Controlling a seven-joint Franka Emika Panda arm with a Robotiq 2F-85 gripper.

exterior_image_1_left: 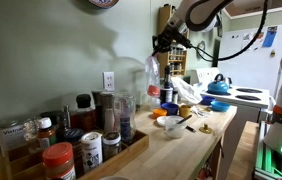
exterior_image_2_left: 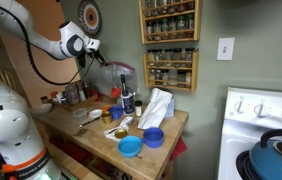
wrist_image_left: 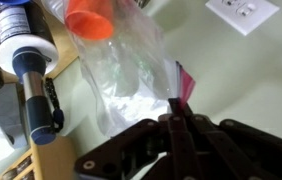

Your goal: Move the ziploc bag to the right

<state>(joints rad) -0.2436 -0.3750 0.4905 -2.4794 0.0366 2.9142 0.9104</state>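
The ziploc bag (exterior_image_1_left: 147, 72) is clear with a pink seal strip and hangs in the air above the wooden counter (exterior_image_1_left: 186, 140). My gripper (exterior_image_1_left: 165, 42) is shut on its top edge and holds it up near the wall. In an exterior view the gripper (exterior_image_2_left: 99, 56) holds the bag (exterior_image_2_left: 117, 76) over the counter's back part. In the wrist view the shut fingers (wrist_image_left: 178, 112) pinch the pink strip, and the bag (wrist_image_left: 131, 75) hangs below them.
Spice jars and bottles (exterior_image_1_left: 81, 135) crowd a wooden tray at the counter's near end. Blue bowls (exterior_image_2_left: 141, 142), a white cloth (exterior_image_2_left: 156, 105) and small dishes lie on the counter. A spice rack (exterior_image_2_left: 169, 45) hangs on the wall. A stove with a blue kettle (exterior_image_1_left: 218, 84) stands beside the counter.
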